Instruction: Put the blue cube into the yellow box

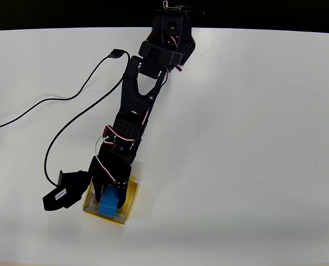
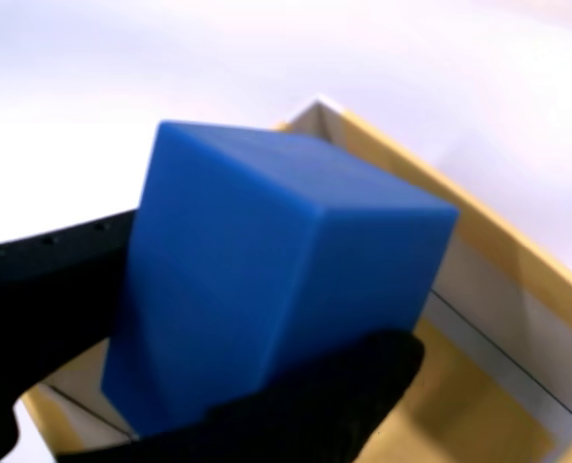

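Note:
The blue cube (image 1: 109, 200) is held over the open top of the yellow box (image 1: 130, 200), near the table's front left in the overhead view. My gripper (image 1: 110, 191) is shut on it, black fingers on two opposite sides. In the wrist view the blue cube (image 2: 266, 280) looms large between the black fingers (image 2: 314, 410), with the yellow box (image 2: 488, 386) directly beneath it, its floor and whitish walls showing behind. Whether the cube touches the box floor I cannot tell.
The black arm (image 1: 139, 105) stretches from its base (image 1: 172, 27) at the table's back edge down to the box. A black cable (image 1: 53, 122) loops across the white table on the left. The wrist camera housing (image 1: 64, 191) juts left of the box.

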`<state>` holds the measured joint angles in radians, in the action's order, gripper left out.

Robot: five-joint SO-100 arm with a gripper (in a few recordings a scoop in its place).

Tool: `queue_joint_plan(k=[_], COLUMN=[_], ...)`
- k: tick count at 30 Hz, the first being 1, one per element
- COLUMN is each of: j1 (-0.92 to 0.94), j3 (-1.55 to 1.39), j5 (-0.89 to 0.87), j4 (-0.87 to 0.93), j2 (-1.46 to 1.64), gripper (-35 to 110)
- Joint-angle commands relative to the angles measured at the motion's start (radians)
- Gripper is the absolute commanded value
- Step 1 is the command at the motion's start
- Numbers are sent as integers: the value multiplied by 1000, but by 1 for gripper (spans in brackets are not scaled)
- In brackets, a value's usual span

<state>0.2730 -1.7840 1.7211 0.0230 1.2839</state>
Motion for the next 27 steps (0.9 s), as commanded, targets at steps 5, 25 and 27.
queue_joint_plan(k=[5,25,27], j1=[20,-158,-190], j3=[-100,61,46], j5=[-74,-60,-83], j4=[-201,-221,-49], j2=[89,560,673], gripper=[41,30,29])
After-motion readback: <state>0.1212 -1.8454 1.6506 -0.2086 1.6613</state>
